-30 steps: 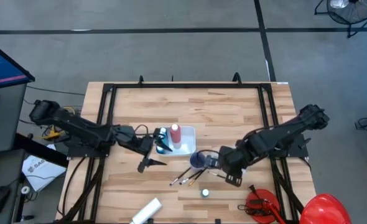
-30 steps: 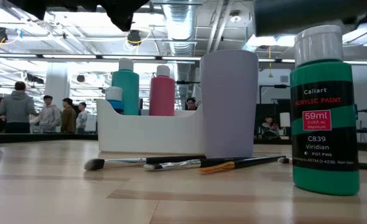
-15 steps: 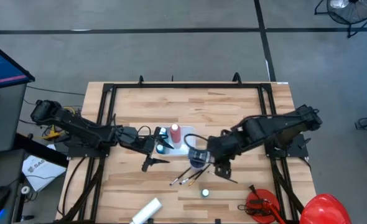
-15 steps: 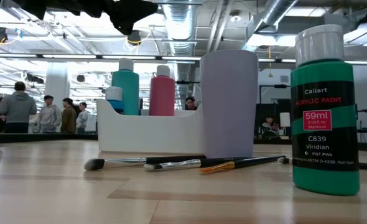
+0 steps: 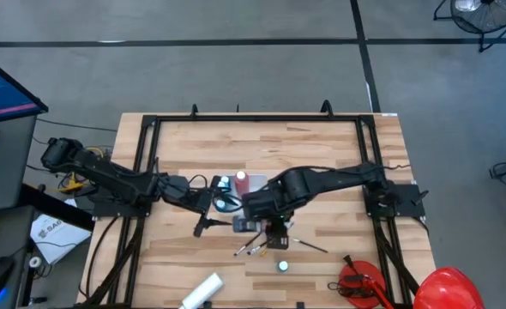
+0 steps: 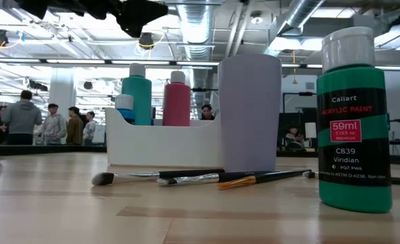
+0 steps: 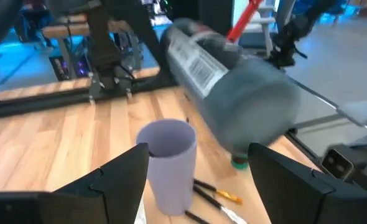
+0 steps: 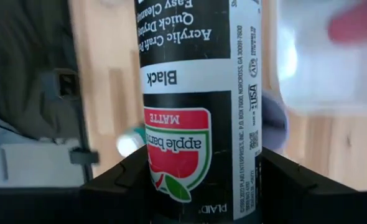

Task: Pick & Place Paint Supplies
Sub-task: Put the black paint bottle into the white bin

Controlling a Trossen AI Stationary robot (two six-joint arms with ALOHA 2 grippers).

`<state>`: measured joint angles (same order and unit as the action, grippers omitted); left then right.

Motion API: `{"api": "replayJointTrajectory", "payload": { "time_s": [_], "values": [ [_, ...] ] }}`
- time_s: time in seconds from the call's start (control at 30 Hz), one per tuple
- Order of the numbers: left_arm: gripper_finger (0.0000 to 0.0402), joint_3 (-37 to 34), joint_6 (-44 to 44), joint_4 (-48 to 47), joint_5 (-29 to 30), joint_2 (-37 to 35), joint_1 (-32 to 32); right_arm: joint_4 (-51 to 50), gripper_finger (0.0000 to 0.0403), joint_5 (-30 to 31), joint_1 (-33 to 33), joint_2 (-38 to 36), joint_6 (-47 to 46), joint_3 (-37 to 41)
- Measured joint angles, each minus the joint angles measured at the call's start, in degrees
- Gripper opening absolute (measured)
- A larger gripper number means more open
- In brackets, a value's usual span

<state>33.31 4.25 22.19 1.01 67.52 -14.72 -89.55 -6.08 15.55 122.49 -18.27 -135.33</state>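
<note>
Progress partial: teal bottle [image 6: 137,95] and pink bottle [image 6: 177,98] sit in caddy [image 6: 163,146]. My right claw [image 5: 262,210] grips black paint bottle [image 8: 199,99] above it; left claw [image 5: 208,225] released. Brushes [image 6: 200,179], green bottle [image 6: 354,122], white tube [image 5: 201,292] remain on worktop [image 5: 322,150].

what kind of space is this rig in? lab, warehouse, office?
Most likely a large open lab or workshop hall. The low view shows exposed ceiling ducts with strip lighting, and a group of people standing far behind the wooden table. The high view shows bare concrete floor around it.
</note>
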Motion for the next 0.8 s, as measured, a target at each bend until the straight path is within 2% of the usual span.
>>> {"api": "replayJointTrajectory", "payload": {
  "time_s": [0.47,0.8],
  "values": [
    [0.0269,0.79,-0.11,0.07,0.11,1.15,-0.19,0.13,0.0202,0.27,-3.74,1.53,3.13,1.70],
    [0.0269,5.58,0.35,1.04,3.28,9.56,-0.70,-1.65,0.0203,1.97,-3.63,1.49,3.22,1.70]
  ]
}}
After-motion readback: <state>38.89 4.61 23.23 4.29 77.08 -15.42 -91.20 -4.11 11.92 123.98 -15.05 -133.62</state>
